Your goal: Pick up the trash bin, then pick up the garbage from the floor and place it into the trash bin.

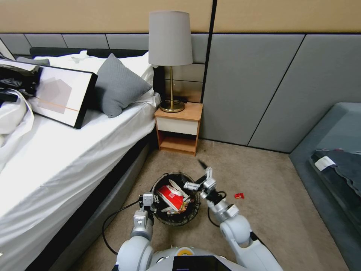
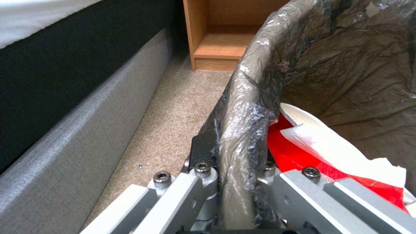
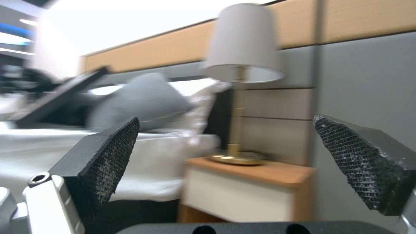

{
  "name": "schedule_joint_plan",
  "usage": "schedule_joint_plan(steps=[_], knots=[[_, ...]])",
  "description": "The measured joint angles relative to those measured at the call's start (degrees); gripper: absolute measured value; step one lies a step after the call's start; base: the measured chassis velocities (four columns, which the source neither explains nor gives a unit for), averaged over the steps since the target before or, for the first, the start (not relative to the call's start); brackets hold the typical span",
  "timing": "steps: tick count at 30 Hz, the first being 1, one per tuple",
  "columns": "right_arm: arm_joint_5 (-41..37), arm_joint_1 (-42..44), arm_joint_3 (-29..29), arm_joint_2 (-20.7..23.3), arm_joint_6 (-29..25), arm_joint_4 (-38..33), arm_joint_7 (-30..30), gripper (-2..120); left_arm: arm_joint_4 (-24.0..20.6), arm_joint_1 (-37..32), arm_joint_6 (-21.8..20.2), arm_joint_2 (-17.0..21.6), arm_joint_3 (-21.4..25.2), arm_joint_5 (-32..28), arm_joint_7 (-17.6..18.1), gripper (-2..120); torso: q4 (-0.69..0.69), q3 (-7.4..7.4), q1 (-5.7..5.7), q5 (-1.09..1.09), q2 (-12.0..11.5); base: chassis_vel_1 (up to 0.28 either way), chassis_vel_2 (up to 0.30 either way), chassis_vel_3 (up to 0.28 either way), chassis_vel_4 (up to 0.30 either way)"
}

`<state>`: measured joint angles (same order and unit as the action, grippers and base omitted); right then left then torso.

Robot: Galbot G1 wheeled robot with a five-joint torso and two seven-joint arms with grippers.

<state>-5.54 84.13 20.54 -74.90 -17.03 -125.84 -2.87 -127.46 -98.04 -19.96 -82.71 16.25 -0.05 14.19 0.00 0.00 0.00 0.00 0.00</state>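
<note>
Head view has the trash bin point(image 1: 175, 204) off the carpet beside the bed point(image 1: 56, 158) and in front of the nightstand point(image 1: 178, 128), left gripper point(image 1: 147, 200) pinching its lined rim so the mouth stays up. Red-and-white wrappers point(image 1: 171, 196) sit inside. Right gripper point(image 1: 198, 180) hangs spread above the rim, probably just emptied; one red scrap point(image 1: 238, 195) lies nearby.

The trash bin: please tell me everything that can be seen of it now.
The trash bin is small and round, lined with a dark, crinkled plastic bag folded over its rim. It stands upright beside the bed and in front of the nightstand, above the carpet. The left gripper has its jaws shut on the left rim. Inside lie red-and-white wrappers and white paper. The right gripper hovers open at the far rim.
</note>
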Motion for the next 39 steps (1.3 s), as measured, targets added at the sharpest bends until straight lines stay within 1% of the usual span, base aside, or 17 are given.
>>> schedule_joint_plan(steps=[1,5,6,8,9,12,13,15,18,26,30,32,34,36,37,38,39], knots=[[0.0,0.0,0.0,0.0,0.0,0.0,0.0,100,0.0,0.0,0.0,0.0,0.0,0.0,0.0,2,0.0,0.0,0.0,0.0,0.0,0.0,0.0,0.0,0.0],[2.25,3.14,4.91,-1.14,0.19,-1.22,3.58,100,-0.18,-0.03,0.01,0.05,0.13,-0.16,0.01,2,0.01,0.0,0.0,0.01,0.0,0.0,0.0,0.0,0.0],[3.94,4.96,6.2,-2.44,-0.32,-1.18,5.68,100,-0.22,0.04,0.03,0.04,0.16,-0.19,0.01,2,0.0,0.0,0.0,0.0,0.0,0.0,0.0,0.0,0.0],[4.48,5.48,6.59,-2.92,-0.77,-1.01,6.17,100,-0.22,0.07,0.04,0.02,0.16,-0.25,0.01,2,0.0,0.0,0.0,0.01,0.0,0.0,0.0,0.0,0.0],[6.12,7.74,7.84,-4.78,-2.52,-0.15,7.08,100,-0.22,0.18,0.07,-0.09,0.14,-0.3,0.01,2,0.01,0.0,0.0,0.01,0.0,0.0,0.0,0.0,0.0],[6.98,9.96,8.58,-6.41,-4.07,0.49,7.31,100,-0.22,0.19,0.09,-0.1,0.15,-0.31,0.02,2,0.01,0.0,0.0,0.01,0.0,0.0,0.0,0.0,0.0],[7.49,12.22,8.85,-7.79,-5.75,1.22,7.59,100,-0.27,0.19,0.09,-0.08,0.17,-0.32,0.01,2,-0.01,0.0,0.0,0.0,0.0,0.0,0.0,0.0,0.0],[8.02,13.49,8.96,-8.75,-7.44,1.96,7.9,100,-0.37,0.18,0.09,-0.08,0.22,-0.33,0.01,2,-0.01,0.0,0.0,0.01,0.0,0.0,0.0,0.0,0.0],[9.47,16.68,9.42,-12.26,-12.53,4.79,8.54,100,-0.74,-0.09,0.11,-0.2,0.53,-0.33,0.03,2,0.01,0.0,0.0,0.0,0.0,0.0,0.0,0.0,0.0],[9.34,16.88,9.41,-13.52,-13.75,6.37,8.65,100,-1.33,-0.45,0.16,-0.51,0.69,-0.22,0.07,2,0.01,0.0,0.0,0.0,0.0,0.0,0.0,0.0,0.0],[8.5,15.56,10.18,-13.4,-12.73,6.79,8.62,100,-1.33,-0.51,0.19,-0.54,0.67,-0.17,0.07,2,0.0,0.0,0.0,0.0,0.0,0.0,0.0,0.0,0.0],[7.13,13.29,11.32,-12.67,-10.31,7.38,8.63,100,-1.33,-0.48,0.21,-0.53,0.69,-0.16,0.1,2,0.0,0.0,0.0,0.0,0.0,0.0,0.0,0.0,0.0],[6.94,12.86,11.52,-12.51,-9.74,7.48,8.7,100,-1.33,-0.48,0.21,-0.53,0.69,-0.16,0.11,2,0.01,0.0,0.0,0.0,0.0,0.0,0.0,0.0,0.0],[5.64,9.25,13.35,-10.73,-2.88,8.49,10.01,100,-1.33,-0.49,0.21,-0.59,0.65,-0.16,0.17,2,0.01,0.0,0.0,0.0,0.0,0.0,0.0,0.0,0.0],[5.64,9.25,13.35,-10.73,-2.88,8.49,10.01,100,-1.33,-0.49,0.21,-0.59,0.65,-0.16,0.17,2,0.01,0.0,0.0,0.0,0.0,0.0,0.0,0.0,0.0],[4.98,8.14,13.88,-10.13,-0.68,9.04,10.56,100,-1.32,-0.5,0.22,-0.62,0.62,-0.16,0.18,2,0.01,0.0,0.0,0.01,0.0,0.0,0.0,0.0,0.0],[3.24,6.11,14.92,-8.88,3.8,10.4,11.34,100,-1.32,-0.52,0.22,-0.62,0.59,-0.16,0.18,2,0.01,0.0,0.0,0.01,0.0,0.0,0.0,0.0,0.0]])
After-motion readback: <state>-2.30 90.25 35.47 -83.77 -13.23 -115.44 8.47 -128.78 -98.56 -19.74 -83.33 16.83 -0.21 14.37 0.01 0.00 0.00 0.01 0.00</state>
